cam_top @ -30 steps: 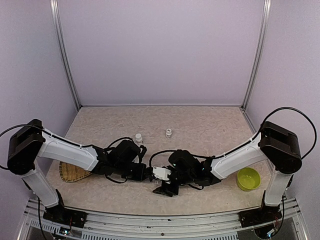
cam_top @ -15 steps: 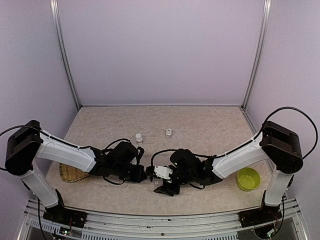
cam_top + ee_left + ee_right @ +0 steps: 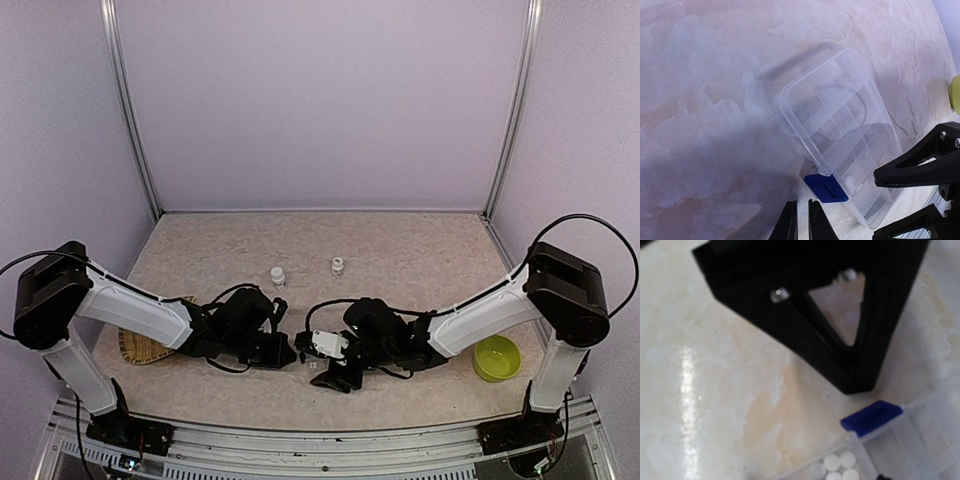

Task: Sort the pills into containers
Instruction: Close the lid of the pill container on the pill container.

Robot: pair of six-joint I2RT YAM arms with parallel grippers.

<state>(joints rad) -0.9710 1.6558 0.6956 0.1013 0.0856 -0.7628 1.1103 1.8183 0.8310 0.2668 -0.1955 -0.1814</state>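
The container (image 3: 840, 135) is a clear compartment box with its lid down and a blue latch (image 3: 826, 188), lying on the table. Several white round pills (image 3: 840, 465) lie in one compartment beside the latch (image 3: 871, 417). My left gripper (image 3: 801, 202) is shut and empty, its tips just short of the latch. In the top view it (image 3: 293, 352) sits left of the box. My right gripper (image 3: 875, 205) stands round the box's near end, one black finger on each side, part open. From above, the right gripper (image 3: 322, 362) faces the left one.
Two small white bottles (image 3: 277, 274) (image 3: 338, 264) stand behind the arms. A lime-green bowl (image 3: 497, 357) sits at the right. A woven tray (image 3: 140, 347) lies partly under the left arm. The left gripper's black fingers (image 3: 805, 335) fill the top of the right wrist view.
The left gripper has drifted slightly toward the table's near edge. Neither gripper's jaws have changed.
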